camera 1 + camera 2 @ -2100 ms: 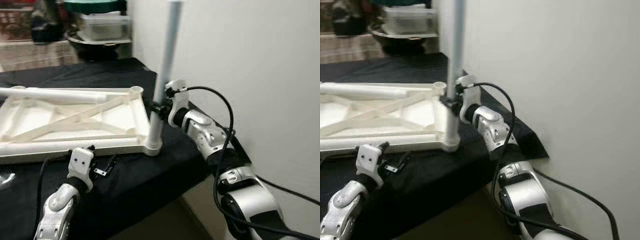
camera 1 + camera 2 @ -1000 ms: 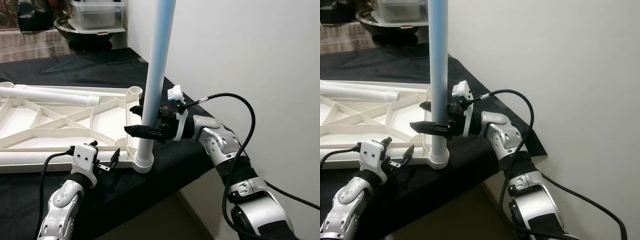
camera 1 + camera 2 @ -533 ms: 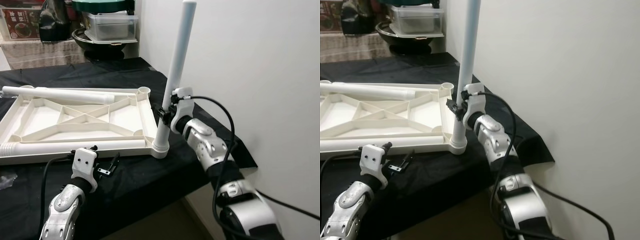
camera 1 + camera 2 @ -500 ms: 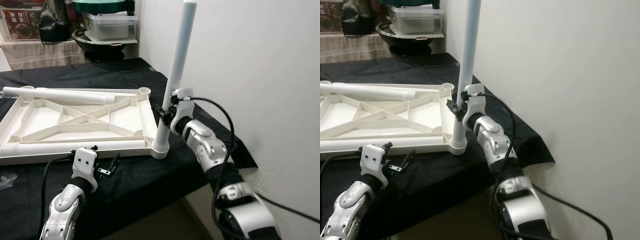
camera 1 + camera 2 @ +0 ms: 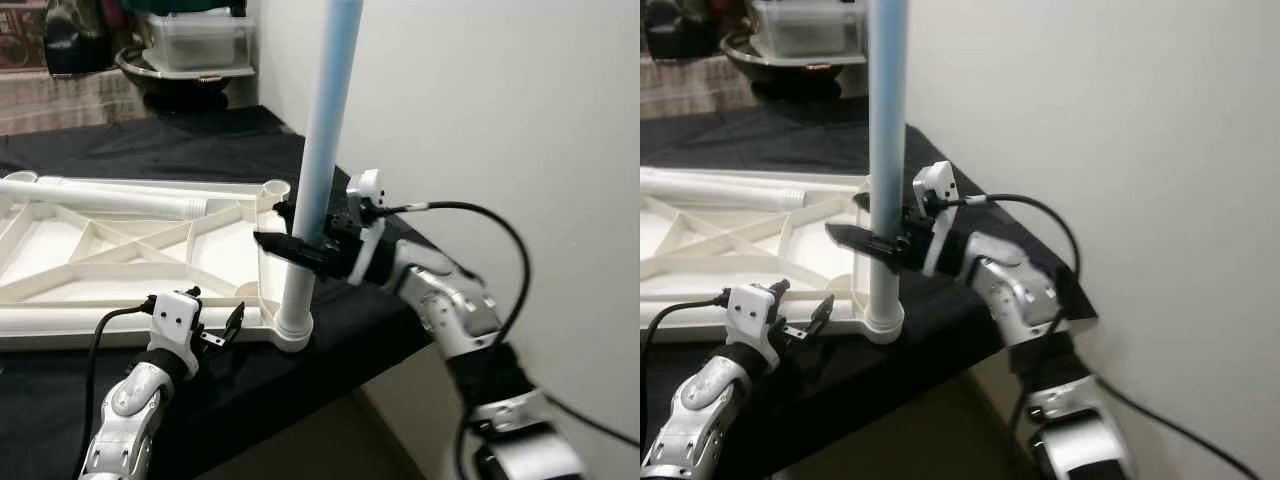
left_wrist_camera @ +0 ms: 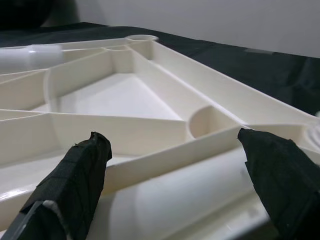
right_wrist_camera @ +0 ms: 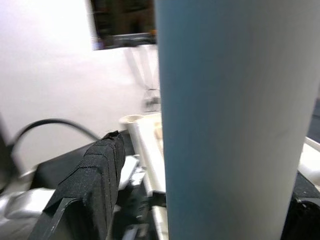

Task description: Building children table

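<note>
Right, my readout.
Leg: white leg (image 5: pixel 322 140) upright in tabletop frame (image 5: pixel 120 255) corner socket, on black desk (image 5: pixel 180 140).
Right tool (image 5: pixel 290 235): open around leg.
Left tool (image 5: pixel 222 327): spread wide at frame's near edge.

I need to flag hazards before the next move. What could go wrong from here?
The upright table leg stands in the corner socket of the tabletop frame, near the edge of the black-covered bench; pushed sideways by the right gripper, it might tip or drag the frame off. The left gripper, open at the frame's rim, may snag it.
</note>
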Robot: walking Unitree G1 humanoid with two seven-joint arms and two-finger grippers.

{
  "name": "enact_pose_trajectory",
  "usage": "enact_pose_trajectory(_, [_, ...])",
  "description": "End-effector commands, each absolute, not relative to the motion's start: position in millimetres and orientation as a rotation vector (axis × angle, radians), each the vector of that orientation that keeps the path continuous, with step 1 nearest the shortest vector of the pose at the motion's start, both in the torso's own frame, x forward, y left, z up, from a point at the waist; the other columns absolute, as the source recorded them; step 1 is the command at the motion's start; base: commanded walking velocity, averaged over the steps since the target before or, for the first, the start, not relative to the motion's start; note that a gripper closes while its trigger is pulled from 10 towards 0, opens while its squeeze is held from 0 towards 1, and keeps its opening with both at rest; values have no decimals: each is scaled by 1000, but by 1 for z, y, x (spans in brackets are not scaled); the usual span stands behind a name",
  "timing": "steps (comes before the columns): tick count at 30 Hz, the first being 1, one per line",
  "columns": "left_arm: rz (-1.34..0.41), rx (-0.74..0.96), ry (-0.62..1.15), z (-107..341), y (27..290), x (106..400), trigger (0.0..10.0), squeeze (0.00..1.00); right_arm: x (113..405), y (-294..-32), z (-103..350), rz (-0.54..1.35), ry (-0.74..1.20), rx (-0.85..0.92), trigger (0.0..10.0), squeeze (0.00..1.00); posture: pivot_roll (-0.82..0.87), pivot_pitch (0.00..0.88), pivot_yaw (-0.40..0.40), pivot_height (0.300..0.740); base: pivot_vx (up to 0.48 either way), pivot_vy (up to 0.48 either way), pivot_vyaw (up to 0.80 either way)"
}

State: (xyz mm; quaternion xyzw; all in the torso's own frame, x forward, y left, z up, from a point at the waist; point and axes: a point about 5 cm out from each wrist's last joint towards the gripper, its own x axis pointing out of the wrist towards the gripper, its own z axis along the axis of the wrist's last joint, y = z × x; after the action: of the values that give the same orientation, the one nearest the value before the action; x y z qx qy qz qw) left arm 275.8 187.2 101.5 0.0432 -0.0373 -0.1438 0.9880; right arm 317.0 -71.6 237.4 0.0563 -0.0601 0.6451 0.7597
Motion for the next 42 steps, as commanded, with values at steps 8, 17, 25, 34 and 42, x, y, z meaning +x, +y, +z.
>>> enact_pose_trajectory(8, [-273, 73, -52, 97, 188, 276, 10000, 0, 310, -44, 214, 1495, -57, -53, 0, 0, 83, 0, -158, 740, 0, 0, 0])
enact_pose_trajectory(17, [-286, 73, -52, 97, 186, 277, 10000, 0, 381, -92, 165, 406, 267, 93, 0, 0, 69, 0, -143, 740, 0, 0, 0])
enact_pose_trajectory(25, [-297, 72, -52, 97, 184, 278, 10000, 0, 371, -86, 173, 468, 188, 220, 10000, 1000, 54, 0, -130, 740, 0, 0, 0])
enact_pose_trajectory(34, [-294, 72, -52, 97, 186, 279, 10000, 0, 350, -59, 228, 1013, -23, 309, 10000, 0, 62, 0, -138, 740, 0, 0, 0])
enact_pose_trajectory(42, [-287, 74, -56, 98, 186, 279, 10000, 0, 316, -55, 244, 1530, -170, 124, 10000, 0, 84, 0, -155, 740, 0, 0, 0])
